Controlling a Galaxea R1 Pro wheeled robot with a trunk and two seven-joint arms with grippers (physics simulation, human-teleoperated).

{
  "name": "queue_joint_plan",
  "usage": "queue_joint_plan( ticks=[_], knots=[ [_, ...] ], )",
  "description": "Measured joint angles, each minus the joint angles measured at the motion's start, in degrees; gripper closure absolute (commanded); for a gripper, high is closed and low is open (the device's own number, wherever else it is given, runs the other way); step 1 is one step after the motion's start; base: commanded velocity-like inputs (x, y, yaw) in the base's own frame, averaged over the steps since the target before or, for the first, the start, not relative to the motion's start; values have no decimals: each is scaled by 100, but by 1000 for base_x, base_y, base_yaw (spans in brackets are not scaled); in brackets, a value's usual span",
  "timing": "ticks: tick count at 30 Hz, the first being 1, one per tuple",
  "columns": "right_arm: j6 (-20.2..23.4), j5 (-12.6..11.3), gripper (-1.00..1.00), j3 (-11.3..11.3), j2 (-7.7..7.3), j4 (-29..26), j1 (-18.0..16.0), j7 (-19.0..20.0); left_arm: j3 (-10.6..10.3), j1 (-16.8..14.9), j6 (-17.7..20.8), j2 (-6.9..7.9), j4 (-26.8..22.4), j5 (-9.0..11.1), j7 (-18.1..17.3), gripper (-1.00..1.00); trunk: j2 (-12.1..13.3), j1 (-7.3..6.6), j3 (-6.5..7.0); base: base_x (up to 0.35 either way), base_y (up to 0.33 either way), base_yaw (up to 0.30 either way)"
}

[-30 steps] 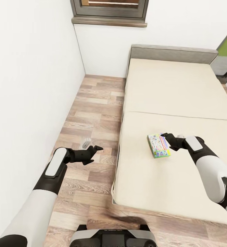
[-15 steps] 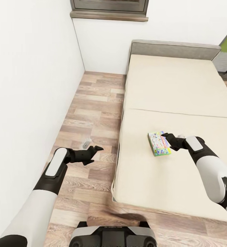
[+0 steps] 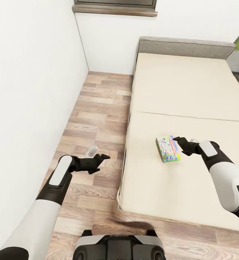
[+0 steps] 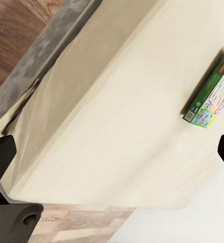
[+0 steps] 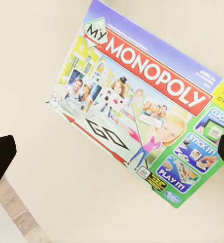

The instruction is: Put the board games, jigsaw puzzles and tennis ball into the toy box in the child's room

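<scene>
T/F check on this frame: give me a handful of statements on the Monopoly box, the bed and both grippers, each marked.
1. The white-and-green Monopoly board game box lies flat on the cream mattress of the bed. True.
2. The right gripper has lifted the box. False: its jaws are open beside the box, which rests on the bed.
3. The left gripper hangs over the wood plank floor. True.
4. The left gripper holds a ball. False: it is open.

- A home bedroom with plain white walls (image 3: 32, 72).
- Low cream-mattress bed (image 3: 184, 90) with a grey headboard.
- Wood plank floor (image 3: 97, 108); dark-framed window (image 3: 115, 5).
</scene>
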Motion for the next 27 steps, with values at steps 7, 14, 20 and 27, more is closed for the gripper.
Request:
queue_joint_plan(
  ticks=[7,14,20,27],
  knots=[
    [-2,-4,-100,-1,-50,-50,-34,0,-16,-1,0,-5,-3,0,-4,-100,0,0,-65,0,0,0],
    [0,-6,-100,-3,-101,-142,-54,0,-26,-1,0,-20,-2,3,-2,-100,0,0,-131,0,0,0],
    [1,-11,-100,-4,-161,-258,-59,0,-28,-5,0,-28,-1,6,0,-100,0,0,-186,0,0,0],
    [2,-14,-100,-5,-194,-328,-70,-1,-28,-4,0,-31,2,5,1,-100,0,0,-252,0,0,0]
  ],
)
